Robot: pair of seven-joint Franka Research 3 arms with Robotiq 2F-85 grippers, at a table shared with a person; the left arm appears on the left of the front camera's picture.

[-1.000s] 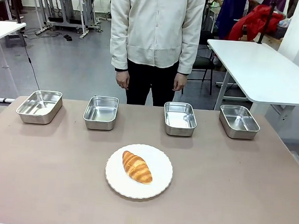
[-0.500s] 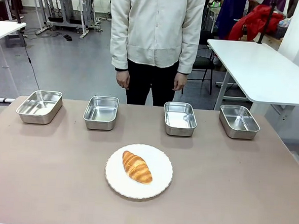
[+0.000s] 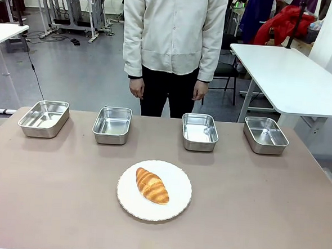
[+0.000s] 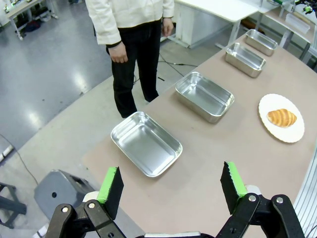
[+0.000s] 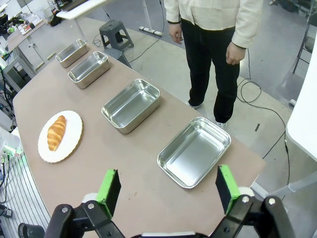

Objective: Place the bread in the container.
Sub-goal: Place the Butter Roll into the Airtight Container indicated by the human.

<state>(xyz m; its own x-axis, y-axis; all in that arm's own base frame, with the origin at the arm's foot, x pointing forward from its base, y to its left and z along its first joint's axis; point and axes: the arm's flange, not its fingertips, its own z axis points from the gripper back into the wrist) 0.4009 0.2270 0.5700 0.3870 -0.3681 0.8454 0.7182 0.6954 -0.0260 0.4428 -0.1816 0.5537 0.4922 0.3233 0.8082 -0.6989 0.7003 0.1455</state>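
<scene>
Nothing has been moved since the earlier frames. A golden-brown ridged croissant is seen lying on a round white scalloped plate at the middle of the brown table, toward 6 o'clock, with its length run from 10 to 4 o'clock. Four shiny stainless-steel rectangular trays are lined up along the 12 o'clock edge, well apart from the plate: the far-left tray, the inner-left tray, the inner-right tray and the far-right tray. Which one is meant as the container cannot be told. The left gripper and the right gripper are held above the table's ends, jaws spread wide with nothing gripped. A person in a cream jacket is stood beyond the 12 o'clock edge.
</scene>
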